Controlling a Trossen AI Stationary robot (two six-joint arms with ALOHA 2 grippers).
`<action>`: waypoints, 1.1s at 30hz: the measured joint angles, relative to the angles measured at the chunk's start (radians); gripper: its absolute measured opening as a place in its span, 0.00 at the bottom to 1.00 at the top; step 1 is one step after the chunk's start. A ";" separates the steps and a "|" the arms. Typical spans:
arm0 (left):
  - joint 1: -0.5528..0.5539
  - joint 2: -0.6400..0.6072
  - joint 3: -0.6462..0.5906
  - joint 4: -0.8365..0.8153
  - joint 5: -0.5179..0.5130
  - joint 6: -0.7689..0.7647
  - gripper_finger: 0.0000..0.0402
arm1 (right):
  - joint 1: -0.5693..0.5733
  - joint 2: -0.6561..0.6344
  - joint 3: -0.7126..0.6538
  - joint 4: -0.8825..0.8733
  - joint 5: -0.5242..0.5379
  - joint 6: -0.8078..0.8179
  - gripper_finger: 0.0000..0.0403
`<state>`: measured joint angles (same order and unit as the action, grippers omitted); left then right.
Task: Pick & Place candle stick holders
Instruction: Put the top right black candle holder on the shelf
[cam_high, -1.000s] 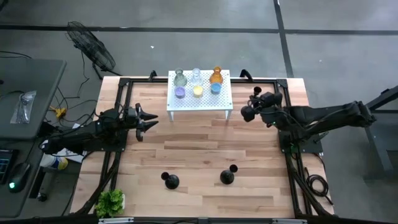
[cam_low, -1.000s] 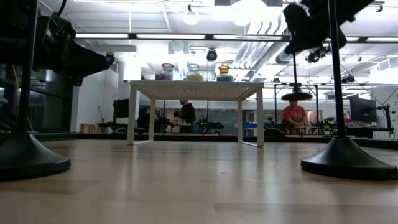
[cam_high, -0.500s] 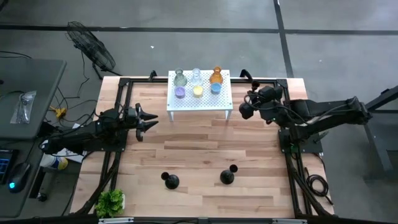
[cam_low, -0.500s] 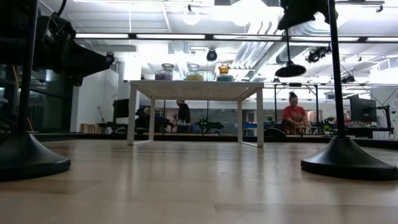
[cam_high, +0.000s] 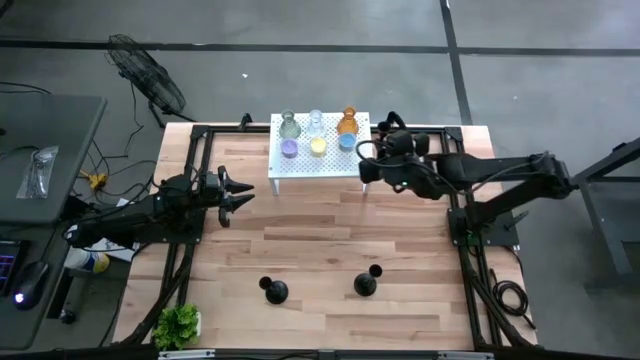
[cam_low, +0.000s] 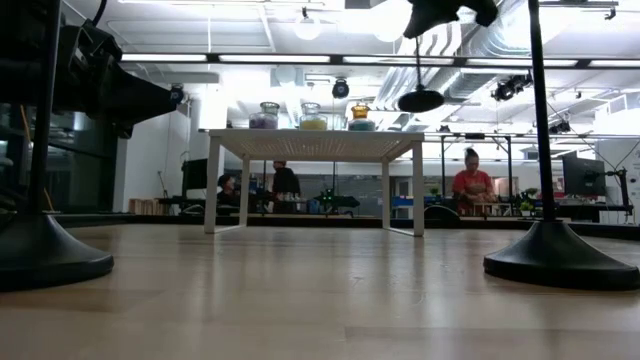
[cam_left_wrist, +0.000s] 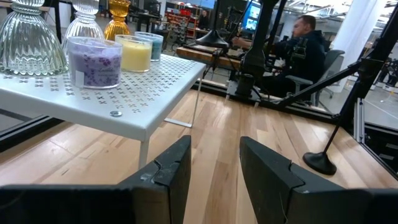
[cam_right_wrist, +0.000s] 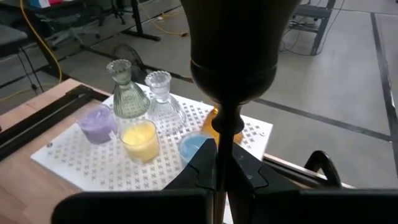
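My right gripper (cam_high: 383, 160) is shut on a black candle stick holder (cam_low: 420, 98) in the air by the right end of the white perforated stand (cam_high: 320, 165). The holder's base hangs higher than the stand's top. Several glass cups (cam_high: 317, 133) stand on the stand. Two more black holders (cam_high: 272, 290) (cam_high: 366, 283) stand on their round bases on the near part of the table. My left gripper (cam_high: 240, 193) is open and empty at the left, left of the stand; its fingers show in its wrist view (cam_left_wrist: 214, 168). My right gripper pinches the holder's thin stem (cam_right_wrist: 220, 146) between its two fingers (cam_right_wrist: 245, 171), coming from the right side. The holder hangs upright below the fingers, its flared base (cam_low: 420, 100) down and lifted clear of the table and the stand.
A small green plant (cam_high: 178, 323) sits at the near left corner. Black frame rails (cam_high: 190, 250) (cam_high: 475, 270) run along the table's left and right sides. Bare wood lies between the stand and the two standing holders. People (cam_low: 472, 180) show in the room beyond.
My right gripper has moved toward the table's left edge and up, toward the white stand, carrying the black holder. The holder has stayed upright and now hangs higher than the stand's top.
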<state>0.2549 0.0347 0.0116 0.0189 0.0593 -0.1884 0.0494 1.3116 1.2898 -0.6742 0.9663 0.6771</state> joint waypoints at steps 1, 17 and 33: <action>0.000 0.000 0.000 0.000 0.000 0.000 0.33 | 0.000 0.014 0.006 0.010 0.006 0.000 0.01; 0.000 0.000 0.000 0.000 0.000 0.000 0.33 | -0.056 0.176 0.054 0.178 0.014 -0.015 0.01; 0.000 0.000 0.000 0.000 0.000 0.000 0.33 | -0.090 0.253 0.132 0.162 0.000 -0.043 0.01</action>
<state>0.2550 0.0346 0.0116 0.0185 0.0593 -0.1883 -0.0409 1.5650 1.4220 -0.5117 0.9662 0.6338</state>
